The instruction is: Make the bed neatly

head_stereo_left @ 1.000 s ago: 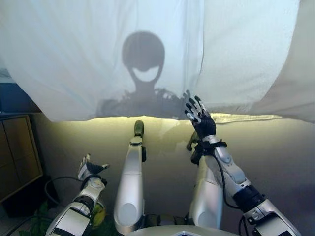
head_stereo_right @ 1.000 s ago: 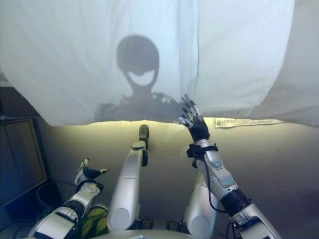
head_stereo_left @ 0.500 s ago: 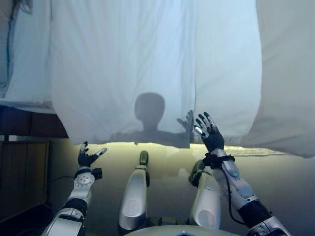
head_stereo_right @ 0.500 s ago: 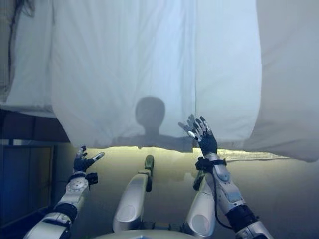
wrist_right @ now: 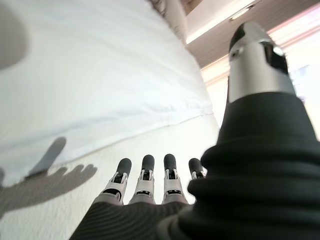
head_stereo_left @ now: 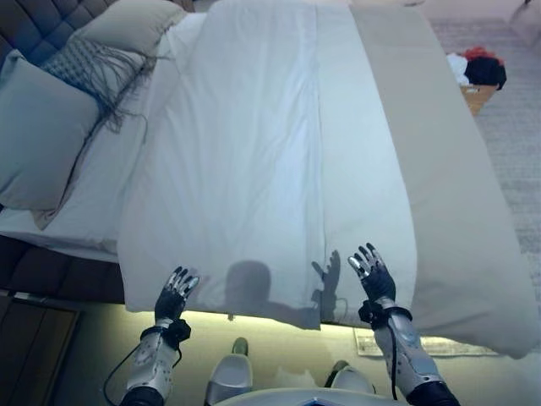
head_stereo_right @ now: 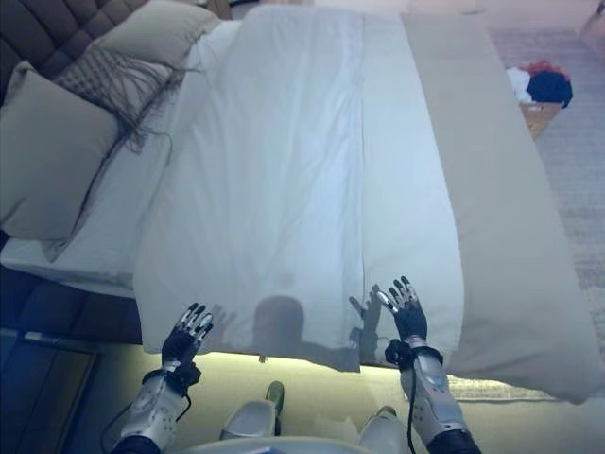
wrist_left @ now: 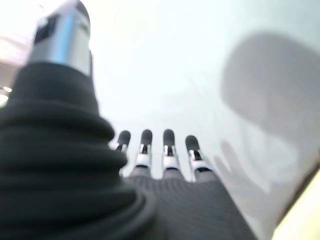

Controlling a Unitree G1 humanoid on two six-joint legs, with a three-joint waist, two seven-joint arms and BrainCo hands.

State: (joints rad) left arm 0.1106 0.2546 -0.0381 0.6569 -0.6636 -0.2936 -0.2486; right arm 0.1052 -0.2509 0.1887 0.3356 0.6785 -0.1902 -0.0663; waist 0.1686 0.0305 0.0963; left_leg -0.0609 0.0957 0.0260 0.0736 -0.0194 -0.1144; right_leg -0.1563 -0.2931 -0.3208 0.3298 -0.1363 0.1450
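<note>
A white duvet (head_stereo_left: 254, 152) lies spread along the bed and hangs over its near edge. A beige sheet (head_stereo_left: 439, 186) shows along the duvet's right side. Two pillows lie at the far left by the headboard: a large one (head_stereo_left: 38, 139) and a beige one (head_stereo_left: 127, 25). A grey fringed throw (head_stereo_left: 93, 68) lies between them. My left hand (head_stereo_left: 174, 293) is open, held up at the duvet's near left corner. My right hand (head_stereo_left: 372, 275) is open in front of the duvet's near edge, further right. Neither hand holds cloth. Both wrist views show straight fingers (wrist_left: 155, 147) (wrist_right: 150, 175) facing white cloth.
A dark tufted headboard (head_stereo_left: 34, 25) stands at the far left. A wooden nightstand (head_stereo_left: 30, 347) sits below the bed's near left corner. A box with red, white and dark clothes (head_stereo_left: 480, 74) stands on the carpet at the far right.
The camera has tilted up, so the whole bed now shows. Both hands have risen toward the duvet's near edge, the left one more. Both stay open.
</note>
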